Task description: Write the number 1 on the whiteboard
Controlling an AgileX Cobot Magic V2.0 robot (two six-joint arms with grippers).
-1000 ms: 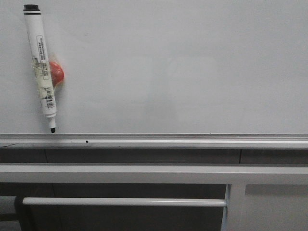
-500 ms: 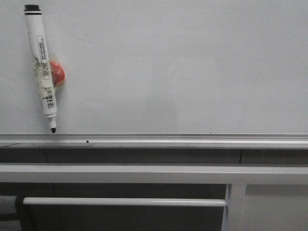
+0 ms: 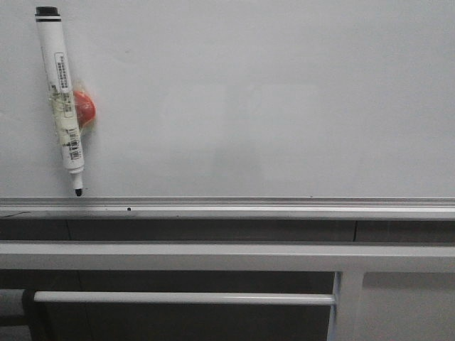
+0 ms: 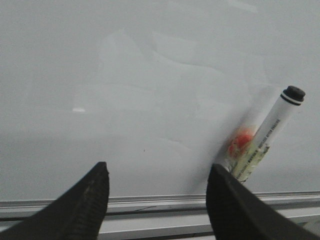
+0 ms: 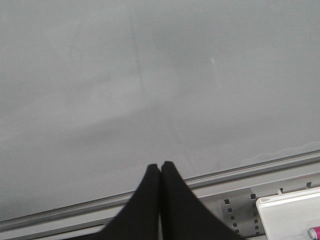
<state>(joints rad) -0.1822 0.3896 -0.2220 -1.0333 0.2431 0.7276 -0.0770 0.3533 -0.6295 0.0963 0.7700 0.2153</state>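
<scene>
The whiteboard [image 3: 270, 99] fills the front view, with its silver ledge [image 3: 284, 208] along the lower edge. No number 1 stroke shows on it in any view. A white marker pen [image 3: 62, 99] with a black end hangs tip-down at the far left, taped to a red magnet [image 3: 84, 109]. It also shows in the left wrist view [image 4: 265, 135]. My left gripper [image 4: 157, 172] is open and empty, facing the board with the pen just beside its right finger. My right gripper [image 5: 160, 167] is shut and empty, facing bare board [image 5: 150, 75]. Neither gripper shows in the front view.
Grey metal rails [image 3: 213, 257] run below the ledge, with a thinner bar [image 3: 185, 298] and an upright post [image 3: 345, 305]. In the right wrist view a perforated grey bracket [image 5: 240, 210] and a white tray corner [image 5: 290, 217] sit below the ledge.
The pen hangs at the same angle as a second ago. Nothing has visibly changed.
</scene>
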